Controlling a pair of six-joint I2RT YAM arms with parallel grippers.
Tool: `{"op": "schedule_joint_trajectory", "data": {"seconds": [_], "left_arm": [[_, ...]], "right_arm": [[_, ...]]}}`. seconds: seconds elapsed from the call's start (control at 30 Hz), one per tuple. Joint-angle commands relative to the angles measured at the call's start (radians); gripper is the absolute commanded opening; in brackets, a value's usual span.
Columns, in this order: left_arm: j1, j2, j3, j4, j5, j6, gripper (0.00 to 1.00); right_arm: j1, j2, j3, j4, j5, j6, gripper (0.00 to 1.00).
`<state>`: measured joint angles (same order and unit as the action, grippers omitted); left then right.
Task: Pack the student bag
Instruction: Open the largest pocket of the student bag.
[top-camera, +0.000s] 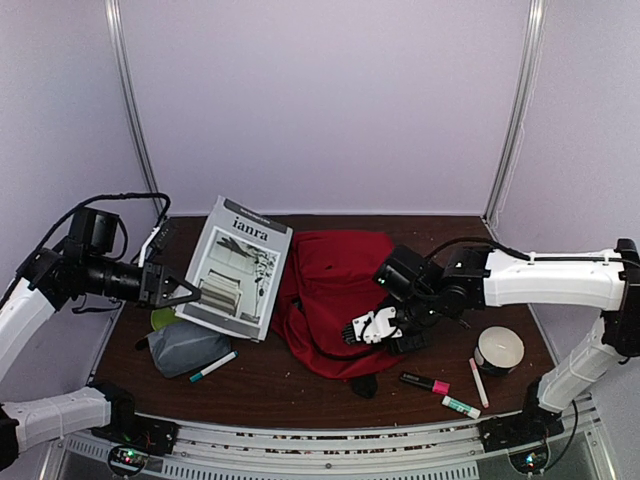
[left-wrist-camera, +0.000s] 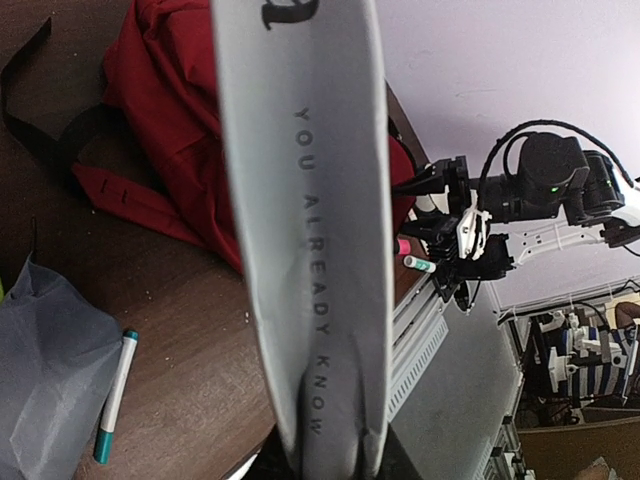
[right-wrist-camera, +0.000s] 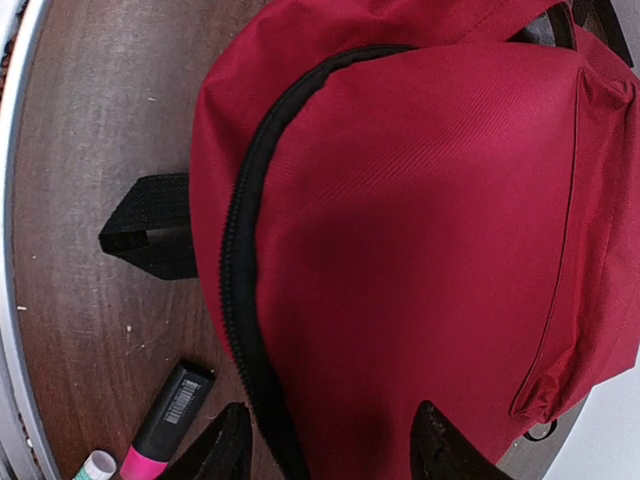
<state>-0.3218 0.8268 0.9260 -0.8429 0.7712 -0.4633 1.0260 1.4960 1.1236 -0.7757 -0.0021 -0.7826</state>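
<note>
Your left gripper is clamped shut on one edge of the magazine. In its wrist view the fingers are almost wholly hidden under the page, which runs away from the jaws edge-on and is cut off at the top. Your right gripper is spread wide and holds nothing, and only its two fingertips show. The student bag lies between and beyond those jaws; whether the tips touch fabric you cannot tell. A pink highlighter, partly cropped, lies just outside one tip.
</note>
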Motion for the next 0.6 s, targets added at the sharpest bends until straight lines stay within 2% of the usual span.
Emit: {"op": "schedule_joint_trajectory", "data": {"seconds": [0.0, 0.17, 0.3, 0.4, 0.57], "left_arm": [[-0.005, -0.006, -0.011, -0.002, 0.025, 0.044, 0.21], [-0.003, -0.005, -0.025, -0.022, 0.058, 0.071, 0.20], [-0.005, -0.033, -0.079, -0.017, 0.060, 0.066, 0.17], [-0.006, -0.065, -0.160, 0.043, 0.120, 0.025, 0.17], [-0.042, -0.108, -0.207, 0.051, 0.187, 0.028, 0.16]], "right_arm": [[0.002, 0.043, 0.054, 0.042, 0.078, 0.005, 0.49], [-0.010, 0.090, 0.113, 0.025, 0.067, 0.023, 0.16], [-0.060, 0.111, 0.203, 0.018, -0.007, 0.112, 0.02], [-0.130, 0.134, 0.329, -0.005, -0.099, 0.199, 0.00], [-0.234, 0.189, 0.523, -0.020, -0.213, 0.339, 0.00]]}}
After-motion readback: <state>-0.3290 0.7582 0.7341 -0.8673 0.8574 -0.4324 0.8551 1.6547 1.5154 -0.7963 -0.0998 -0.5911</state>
